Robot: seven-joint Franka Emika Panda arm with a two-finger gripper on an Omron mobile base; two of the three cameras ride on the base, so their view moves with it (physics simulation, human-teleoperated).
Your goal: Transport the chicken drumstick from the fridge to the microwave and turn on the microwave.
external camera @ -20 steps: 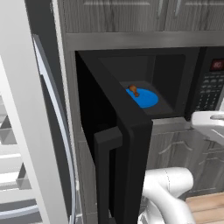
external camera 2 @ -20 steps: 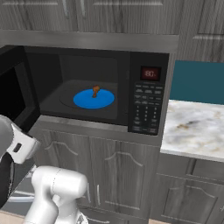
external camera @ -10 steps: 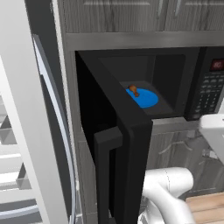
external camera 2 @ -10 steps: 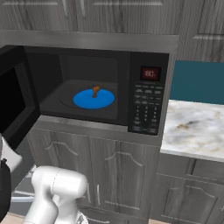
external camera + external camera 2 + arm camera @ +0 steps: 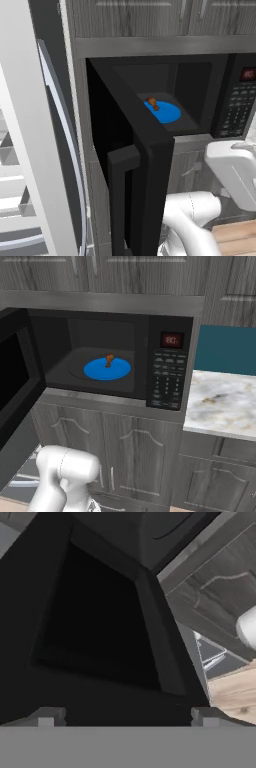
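Drumstick (image 5: 109, 360) sits on the blue plate (image 5: 100, 370) inside the microwave (image 5: 170, 371); door (image 5: 131, 165) open, start pending; fingers (image 5: 46, 716) spread, empty.

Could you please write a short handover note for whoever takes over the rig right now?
Claw: open, holding nothing, facing the inner side of the microwave door.
Chicken drumstick: on the blue plate inside the microwave.
Done: drumstick delivered.
Left: swing the microwave door, wide open now, shut, then start the microwave at the keypad.
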